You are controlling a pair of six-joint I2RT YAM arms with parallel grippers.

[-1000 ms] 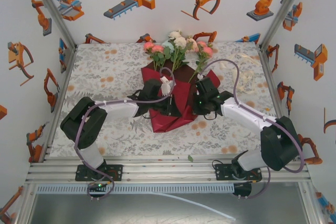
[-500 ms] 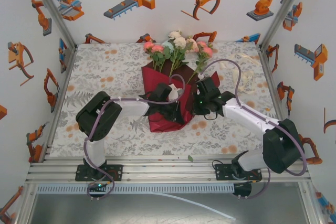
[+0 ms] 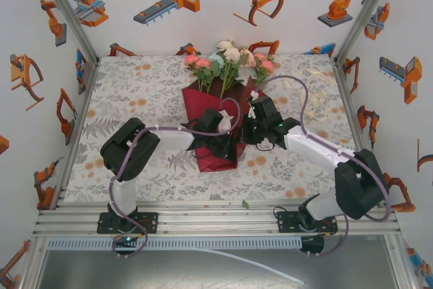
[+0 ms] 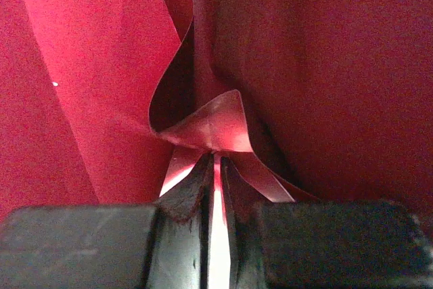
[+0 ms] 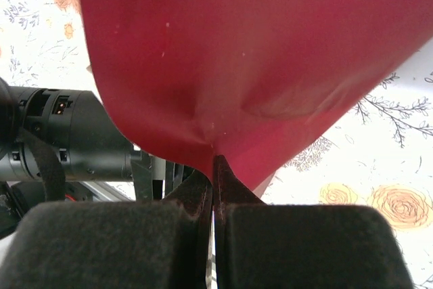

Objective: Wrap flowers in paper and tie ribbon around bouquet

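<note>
The paper [image 3: 201,103] is folded up around the flowers [image 3: 226,59] in the middle of the table [image 3: 135,93]. The right gripper [image 5: 215,164] has its jaws pressed together on the paper's right flap, probably to keep the cone closed. The left gripper [image 4: 216,160] has its jaws a slit apart at an inner fold, and I cannot tell whether they grip it.

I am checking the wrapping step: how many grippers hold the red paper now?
2. The left gripper pinches a fold of the paper near the wrap's middle; the right gripper clamps its edge on the right.
</note>
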